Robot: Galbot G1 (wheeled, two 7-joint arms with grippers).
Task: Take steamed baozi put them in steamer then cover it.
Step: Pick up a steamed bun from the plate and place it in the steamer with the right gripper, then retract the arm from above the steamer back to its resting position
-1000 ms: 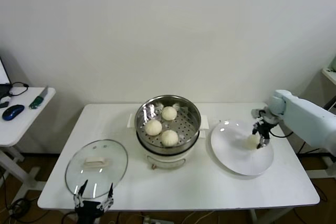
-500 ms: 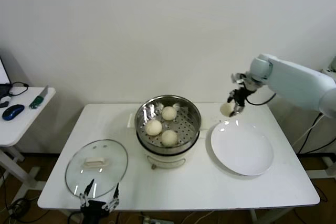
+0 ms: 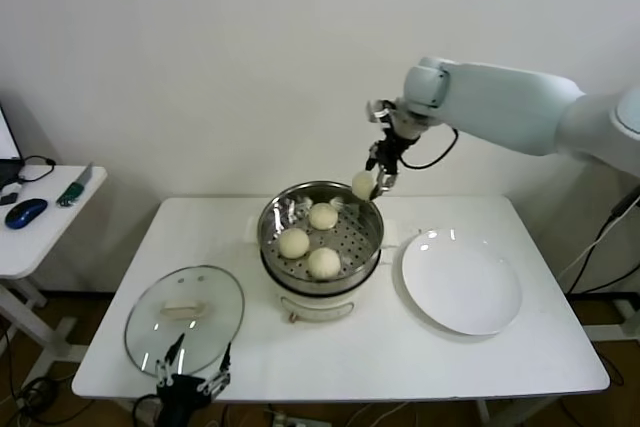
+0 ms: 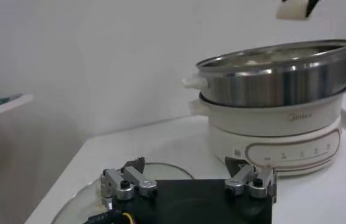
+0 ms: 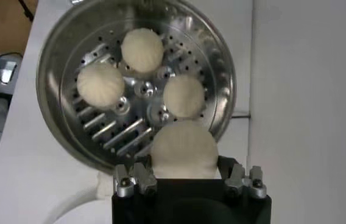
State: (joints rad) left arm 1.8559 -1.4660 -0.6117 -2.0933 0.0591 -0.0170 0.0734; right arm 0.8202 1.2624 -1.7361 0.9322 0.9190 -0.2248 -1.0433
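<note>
My right gripper (image 3: 374, 183) is shut on a cream-white baozi (image 3: 363, 184) and holds it in the air over the back right rim of the steamer (image 3: 352, 239). The right wrist view looks down past that held baozi (image 5: 183, 146), between the right gripper (image 5: 185, 169) fingers, into the steel steamer (image 5: 57, 67). Three baozi (image 3: 322, 215) lie apart on its perforated floor. The glass cover (image 3: 184, 319) lies flat at the table's front left. My left gripper (image 3: 190, 382) hangs open at its near edge, and the left gripper (image 4: 185, 165) shows nothing between its fingers.
A bare white plate (image 3: 462, 285) lies right of the steamer. The steamer (image 4: 276, 73) sits on a white electric pot base (image 4: 282, 143). A small side table (image 3: 40, 232) with a blue mouse (image 3: 24, 213) stands to the left. A wall runs behind the table.
My right arm lifted the baozi off the white plate and carried it left and up to the steamer's back rim. The left gripper barely shifted by the cover.
</note>
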